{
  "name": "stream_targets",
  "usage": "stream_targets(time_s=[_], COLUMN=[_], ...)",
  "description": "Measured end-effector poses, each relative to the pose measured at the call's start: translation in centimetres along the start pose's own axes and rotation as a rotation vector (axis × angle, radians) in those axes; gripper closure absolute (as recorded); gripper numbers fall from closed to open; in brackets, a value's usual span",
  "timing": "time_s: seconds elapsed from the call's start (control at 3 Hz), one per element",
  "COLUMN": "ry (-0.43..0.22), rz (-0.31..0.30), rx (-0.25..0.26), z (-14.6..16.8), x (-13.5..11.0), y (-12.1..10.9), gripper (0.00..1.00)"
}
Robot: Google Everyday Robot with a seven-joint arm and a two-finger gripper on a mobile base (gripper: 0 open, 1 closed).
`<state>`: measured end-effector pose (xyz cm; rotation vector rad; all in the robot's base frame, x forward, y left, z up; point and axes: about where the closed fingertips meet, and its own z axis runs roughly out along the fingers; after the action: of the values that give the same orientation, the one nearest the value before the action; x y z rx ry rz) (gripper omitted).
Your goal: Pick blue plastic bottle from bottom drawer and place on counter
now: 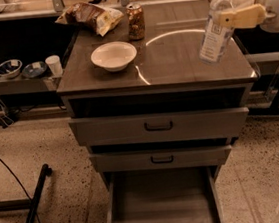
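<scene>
The blue plastic bottle (217, 24), clear with a white cap and a pale label, hangs tilted above the right side of the counter (173, 54). My gripper (239, 15) comes in from the right edge of the camera view and is shut on the bottle's upper part, with a pale yellow finger (243, 17) across it. The bottle's base is just above the counter's surface; I cannot tell if it touches. The bottom drawer (162, 199) stands pulled open below, with a plain grey inside and nothing in it.
A white bowl (113, 55), a brown patterned can (135, 21) and a crumpled snack bag (90, 16) sit on the counter's left and back. The two upper drawers (159, 126) are slightly ajar. A lower side shelf at left holds bowls (9, 68) and a cup (53, 65).
</scene>
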<state>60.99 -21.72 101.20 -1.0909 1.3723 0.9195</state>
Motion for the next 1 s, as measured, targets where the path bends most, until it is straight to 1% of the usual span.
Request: stream_targets(time_s=[0.33,0.67,1.0], ry=[0.014,0.024,-0.038], rz=[0.079,0.192,0.190], rx=[0.158,0.286,0.323], z=[0.5,1.8,3.5], x=[1.5,4.9,6.5], y=[-3.2,-6.5,-8.9], gripper=[1.00,1.00,0.73])
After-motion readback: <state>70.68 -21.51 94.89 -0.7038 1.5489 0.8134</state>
